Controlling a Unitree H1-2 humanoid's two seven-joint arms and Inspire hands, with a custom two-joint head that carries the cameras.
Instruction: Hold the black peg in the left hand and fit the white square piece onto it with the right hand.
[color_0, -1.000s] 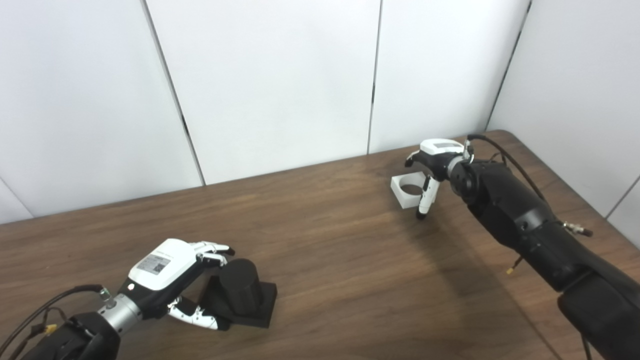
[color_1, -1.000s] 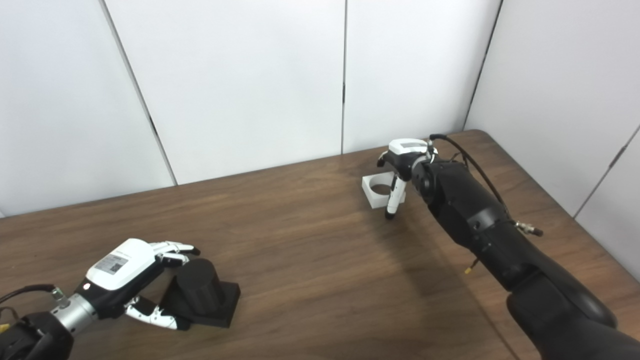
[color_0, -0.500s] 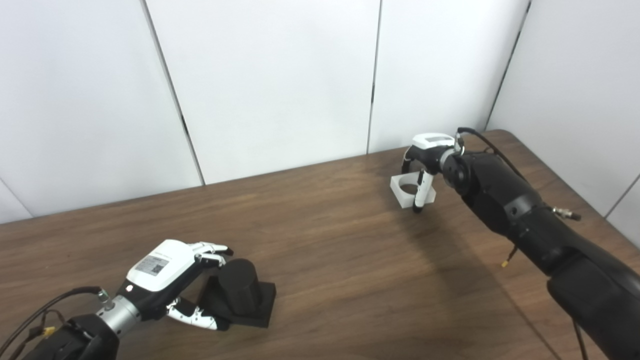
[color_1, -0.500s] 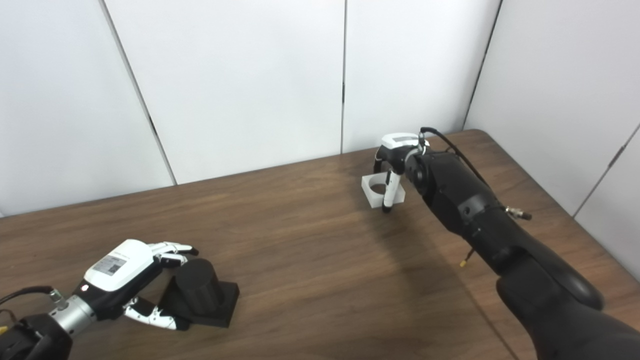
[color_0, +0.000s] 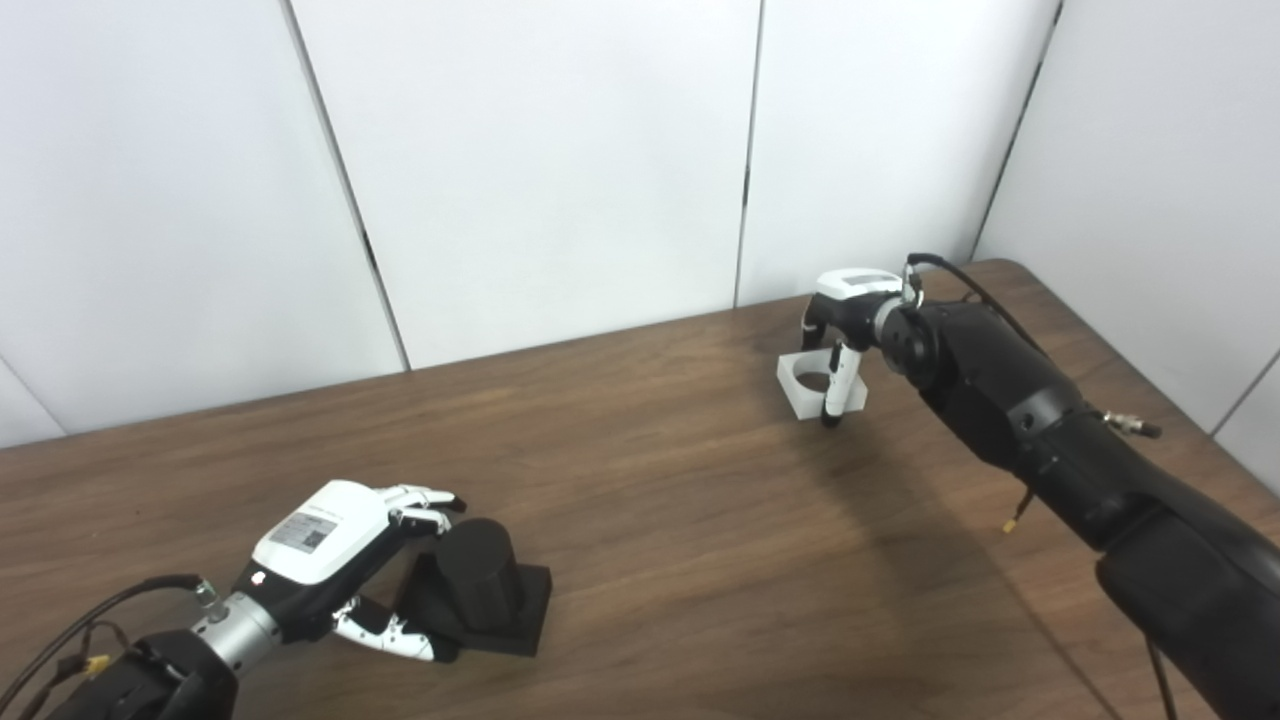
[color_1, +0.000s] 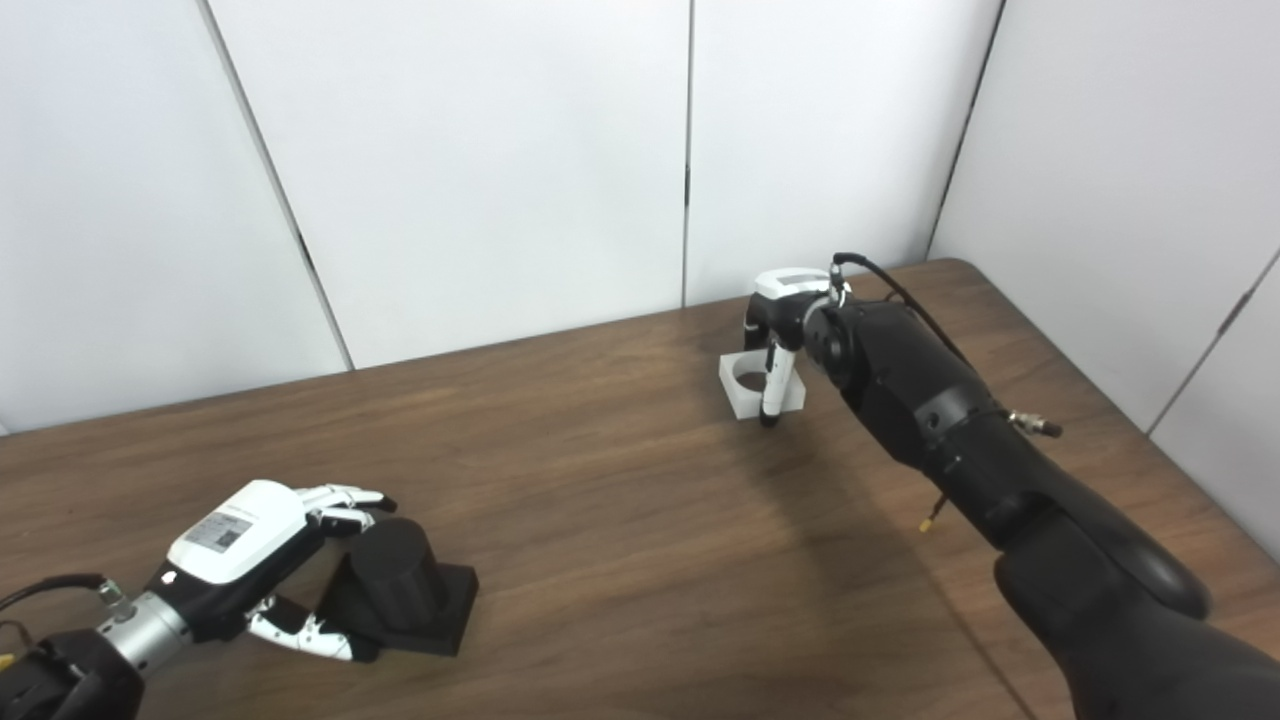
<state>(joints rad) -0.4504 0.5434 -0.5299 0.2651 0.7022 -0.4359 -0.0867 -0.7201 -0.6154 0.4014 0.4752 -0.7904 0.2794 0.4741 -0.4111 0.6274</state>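
**Closing on the square while the peg waits**

Reaching toward the far right corner of the desk (color_0: 700, 520), the right hand (color_0: 845, 305) sits over the square (color_0: 815, 385), one of its fingers (color_0: 832, 385) down across the near face and the others hidden behind it. Whether the grip is actually closed on the square I cannot tell; it appears to rest on the desk.

Near the front left corner, the left hand (color_0: 330, 550) cups the peg (color_0: 480, 575), fingers partly curled on either side of the cylinder but seemingly not clamped, and the peg's base lies flat on the desk.

Risks from here, as I judge them: a thin pinch on one wall could let the square twist or drop on lifting; a loosely held peg could tilt or slide under the pressing, jamming the hole against the cylinder's rim.
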